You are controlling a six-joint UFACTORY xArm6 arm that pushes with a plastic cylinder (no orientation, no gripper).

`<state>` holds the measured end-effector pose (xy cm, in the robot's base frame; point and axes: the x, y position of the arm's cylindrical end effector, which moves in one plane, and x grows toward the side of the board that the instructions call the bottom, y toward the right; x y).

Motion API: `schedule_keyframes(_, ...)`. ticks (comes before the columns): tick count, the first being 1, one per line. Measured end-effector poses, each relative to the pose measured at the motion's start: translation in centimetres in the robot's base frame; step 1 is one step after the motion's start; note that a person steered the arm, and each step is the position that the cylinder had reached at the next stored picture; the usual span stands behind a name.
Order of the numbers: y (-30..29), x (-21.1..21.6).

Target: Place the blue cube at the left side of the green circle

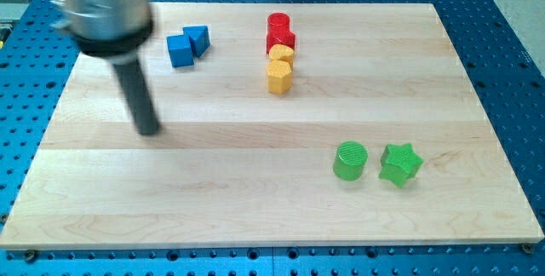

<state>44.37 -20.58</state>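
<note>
The blue cube lies near the view's top left of the wooden board, touching a blue triangular block on its right. The green circle stands at the lower right, with a green star just to its right. My tip is moving fast just over the board at the left, below and a little left of the blue cube, well apart from it and far left of the green circle.
Two red blocks and two yellow blocks form a short column at the top centre. The wooden board sits on a blue perforated table.
</note>
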Motion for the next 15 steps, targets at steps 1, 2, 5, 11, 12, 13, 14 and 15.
schedule_keyframes(1,-2.9,-8.7)
schedule_keyframes(2,1.9,-15.8)
schedule_keyframes(5,6.0,-5.2)
schedule_keyframes(11,18.7,1.8)
schedule_keyframes(12,19.5,4.3)
schedule_keyframes(13,21.0,1.8)
schedule_keyframes(14,22.4,3.4)
schedule_keyframes(15,23.2,5.6)
